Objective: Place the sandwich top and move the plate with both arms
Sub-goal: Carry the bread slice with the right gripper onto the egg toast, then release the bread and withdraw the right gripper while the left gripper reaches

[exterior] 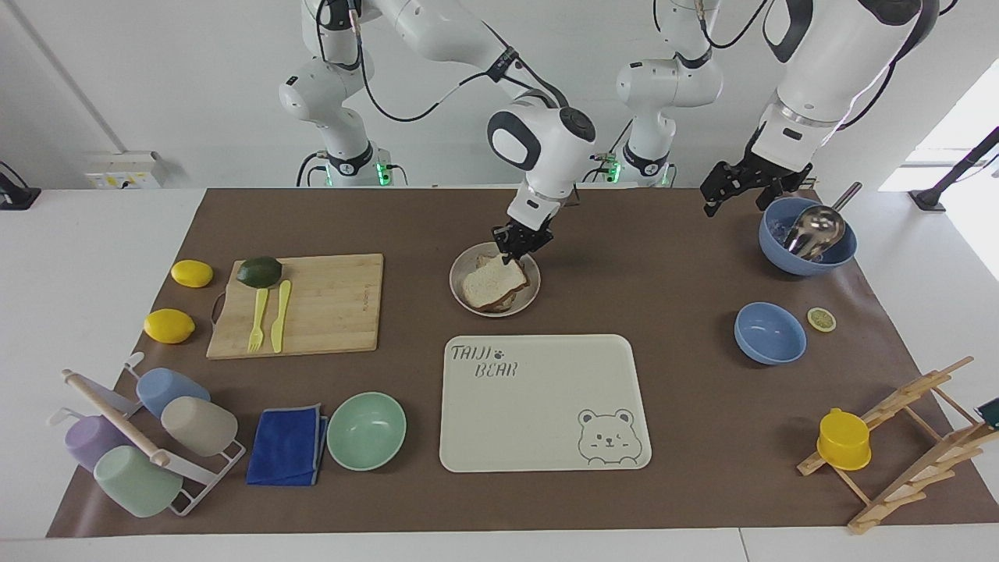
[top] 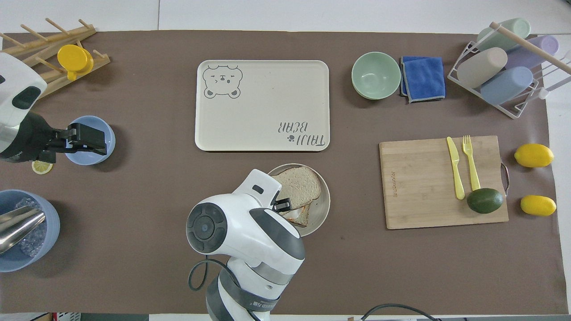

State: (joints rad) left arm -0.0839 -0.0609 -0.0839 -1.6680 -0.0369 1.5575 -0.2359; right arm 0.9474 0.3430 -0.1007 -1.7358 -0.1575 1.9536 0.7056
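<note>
Brown-crusted and pale in the crumb, the sandwich top [exterior: 492, 281] lies flat on the plate [exterior: 453, 279], resting on a lower slice [exterior: 513, 300] whose edge peeks out on the side facing the robots. The plate sits on the brown mat [exterior: 663, 257], nearer to the robots than the cream tray [exterior: 538, 421].

The right gripper [exterior: 517, 243] is down at the edge of the bread that faces the robots. Whether it grips the slice or has let go, I cannot tell. The left gripper [exterior: 745, 190] hangs in the air at its own end of the table, beside the big blue bowl [exterior: 808, 257] with the metal scoop. Its jaws are spread wide and hold nothing, and that arm waits.

The bread looks light, soft and spongy, so it would probably dent or tear under a hard squeeze and flop if held by one corner. The crust is the firmer place to pinch. It has a roughly square outline with one domed edge and a matte, porous face.

The plate is another matter: round, shallow, beige-grey and smooth, most likely stiff and a bit slippery. Its raised rim is the only real hold, and one gripper on each of two facing sides should keep it level. Tilted, the loose stack could slide off.
</note>
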